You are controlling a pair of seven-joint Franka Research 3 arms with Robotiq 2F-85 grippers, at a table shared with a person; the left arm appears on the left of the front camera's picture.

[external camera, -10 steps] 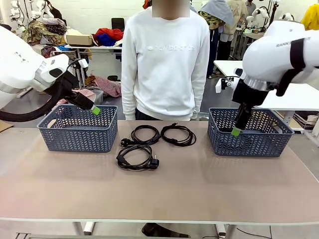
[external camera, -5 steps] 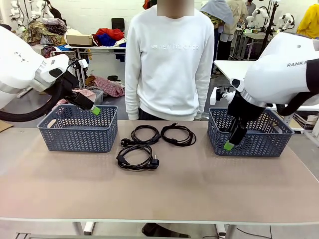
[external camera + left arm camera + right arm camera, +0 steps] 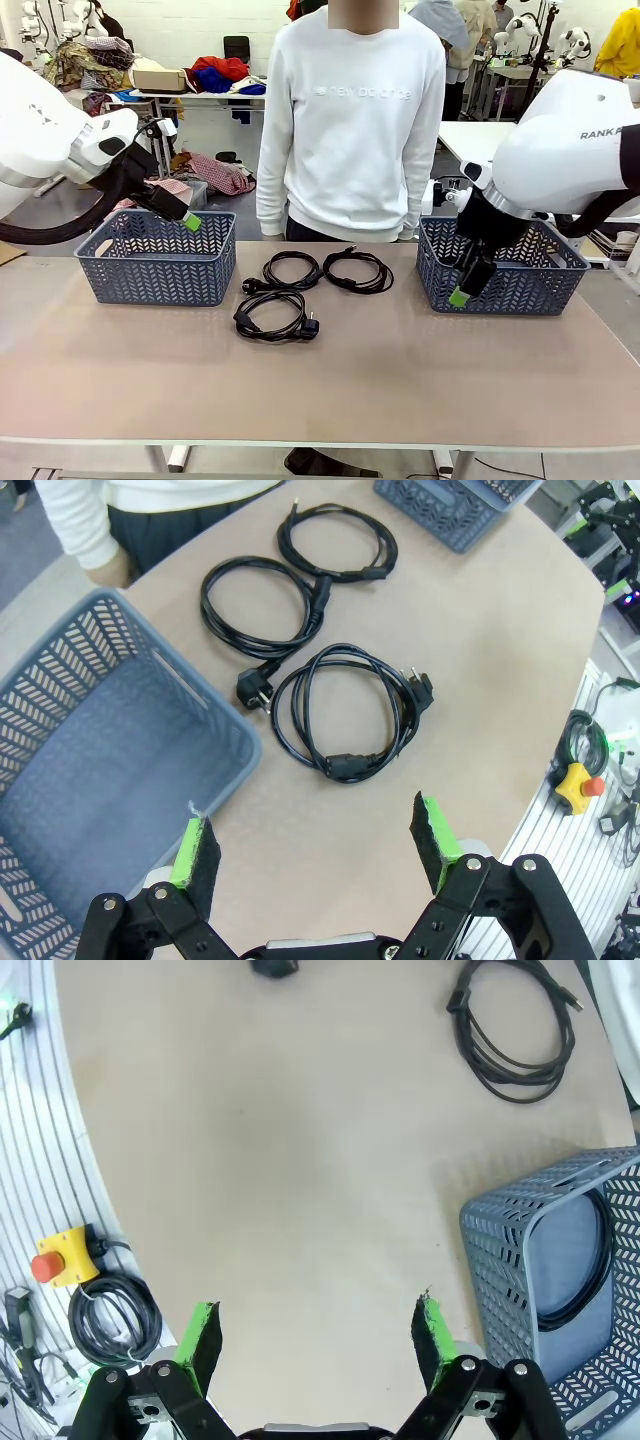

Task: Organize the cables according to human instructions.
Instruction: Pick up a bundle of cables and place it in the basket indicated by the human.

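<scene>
Front view: three cables (image 3: 310,327) sit by the tabletop's (image 3: 400,380) far edge, presumably awaiting sorting. Left gripper (image 3: 190,222) and right gripper (image 3: 459,296) both gape empty.

Right gripper (image 3: 315,1322): jaws spread wide, green pads (image 3: 202,1332) apart, nothing between them, above bare table (image 3: 280,1160).
Coiled cable (image 3: 518,1032): flat on table, top right.
Basket (image 3: 497,1260): blue-grey, right edge; a black cable loop (image 3: 607,1250) lies inside.
Emergency-stop box (image 3: 66,1255): yellow, red button, beyond table edge.
</scene>
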